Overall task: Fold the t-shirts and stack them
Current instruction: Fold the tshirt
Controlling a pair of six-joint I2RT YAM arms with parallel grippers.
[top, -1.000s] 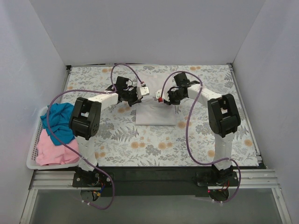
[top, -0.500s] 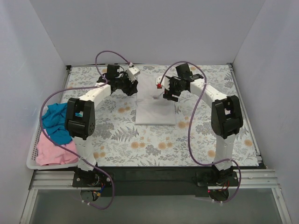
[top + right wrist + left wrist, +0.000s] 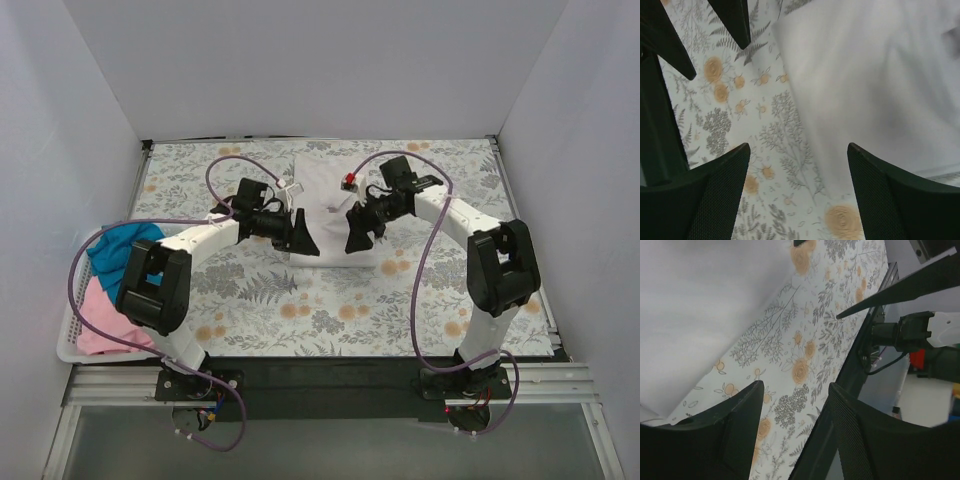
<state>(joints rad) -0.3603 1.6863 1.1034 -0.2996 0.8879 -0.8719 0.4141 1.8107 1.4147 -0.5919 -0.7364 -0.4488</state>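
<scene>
A white t-shirt (image 3: pixel 336 190) lies flat on the floral table cover (image 3: pixel 300 310), in the middle toward the back. My left gripper (image 3: pixel 303 238) hovers open over the shirt's near left corner, nothing between its fingers (image 3: pixel 725 430). My right gripper (image 3: pixel 356 236) hovers open over the near right part, also holding nothing. In the left wrist view the white t-shirt (image 3: pixel 710 305) fills the upper left, with my left gripper (image 3: pixel 795 405) over bare cover. In the right wrist view the white t-shirt (image 3: pixel 870 75) fills the upper right, my right gripper (image 3: pixel 797 155) straddling its edge.
A white slotted basket (image 3: pixel 70 350) stands at the table's left edge with a teal-blue t-shirt (image 3: pixel 115 255) and a pink t-shirt (image 3: pixel 100 325) heaped in it. Purple cables loop over both arms. White walls close in the table on three sides.
Both grippers have gone from shut to open and let the white shirt go. They have swung from the far part of the shirt back toward its near edge.
</scene>
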